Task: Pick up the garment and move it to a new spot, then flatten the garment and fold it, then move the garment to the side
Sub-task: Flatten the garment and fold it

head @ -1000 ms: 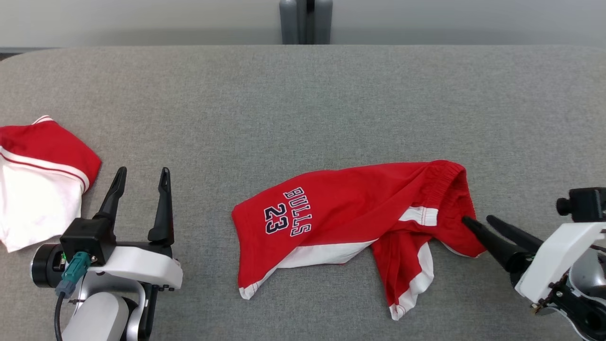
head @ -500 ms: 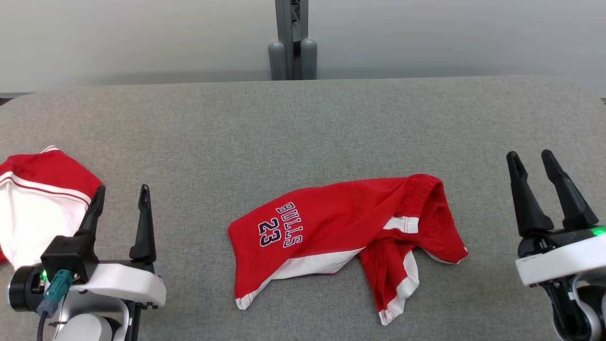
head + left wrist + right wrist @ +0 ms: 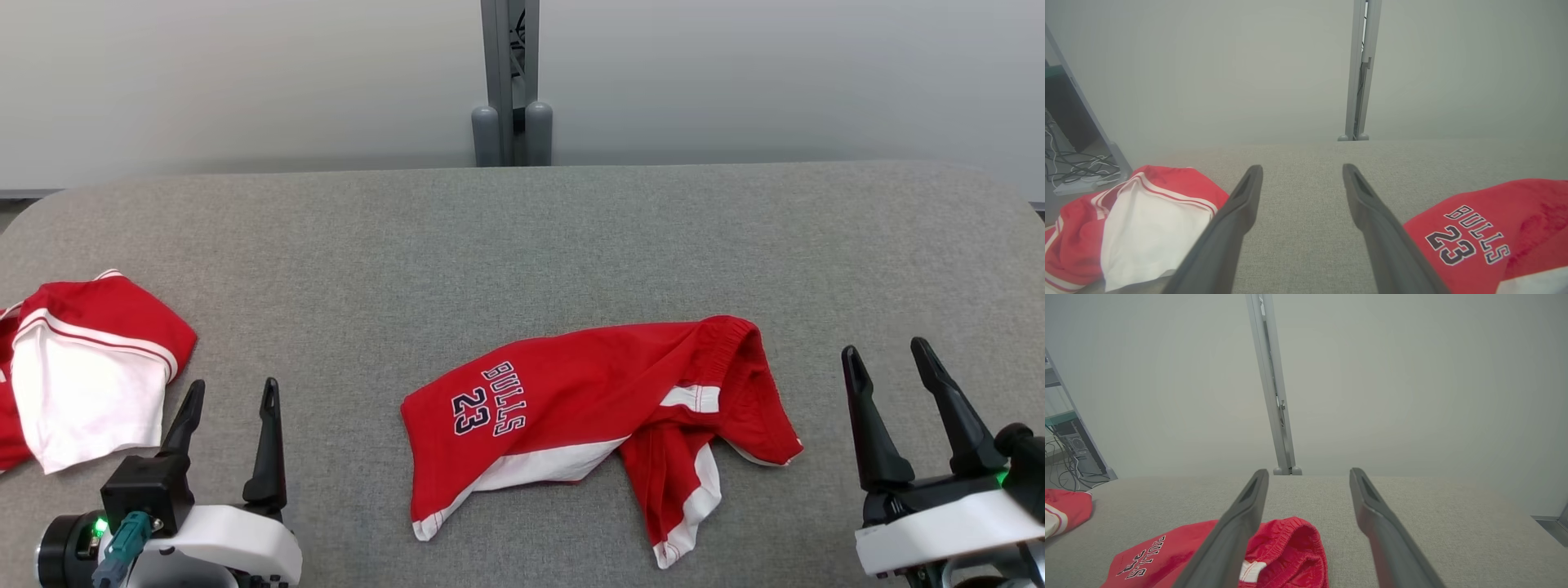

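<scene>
Left of the shorts [image 3: 588, 392], red-white garment [image 3: 90, 384] sits cropped.

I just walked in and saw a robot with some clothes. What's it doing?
The robot is meant to fold the crumpled red and white basketball shorts lying in the middle of the grey cloth-covered table. Nothing is held: its left gripper and right gripper sit open on either side, touching no cloth. Another red and white garment lies bunched at the left.

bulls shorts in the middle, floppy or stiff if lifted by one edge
The shorts would probably hang limp: they lie crumpled, one leg twisted. Likely light, being thin cloth. Pushed, they probably bunch on the gray fabric surface rather than slide.
</scene>
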